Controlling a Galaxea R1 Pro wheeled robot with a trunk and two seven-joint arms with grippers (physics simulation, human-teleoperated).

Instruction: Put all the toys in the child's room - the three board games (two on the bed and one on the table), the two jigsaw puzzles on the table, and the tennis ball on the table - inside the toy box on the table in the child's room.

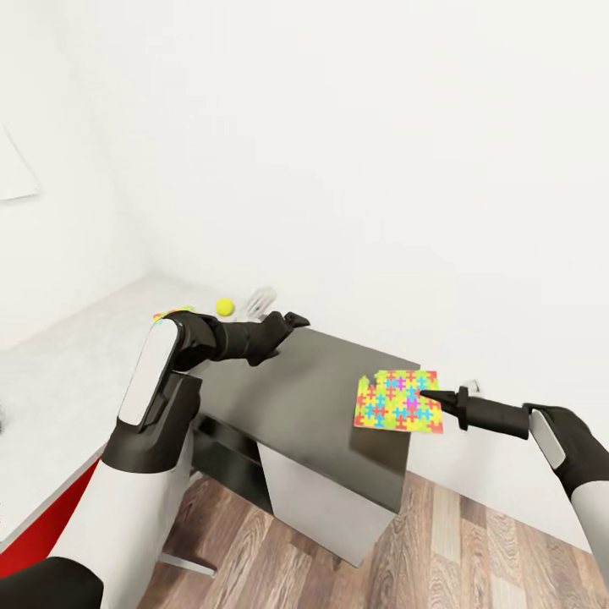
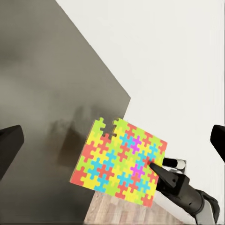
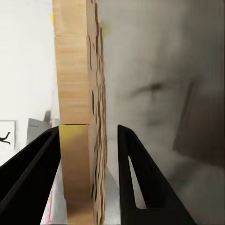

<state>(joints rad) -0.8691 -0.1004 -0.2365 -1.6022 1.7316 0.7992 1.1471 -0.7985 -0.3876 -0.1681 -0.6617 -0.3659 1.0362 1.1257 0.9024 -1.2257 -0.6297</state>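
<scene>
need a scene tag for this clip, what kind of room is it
Probably a child's room or playroom: a colourful jigsaw puzzle in the right gripper, a tennis ball on the pale table, wood plank floor.

No words, labels, brands or numbers can be read on anything in these pictures.

A second jigsaw puzzle (image 1: pixel 172 315) at centre left of the head view was mostly hidden behind the left arm (image 1: pixel 156 372).
</scene>
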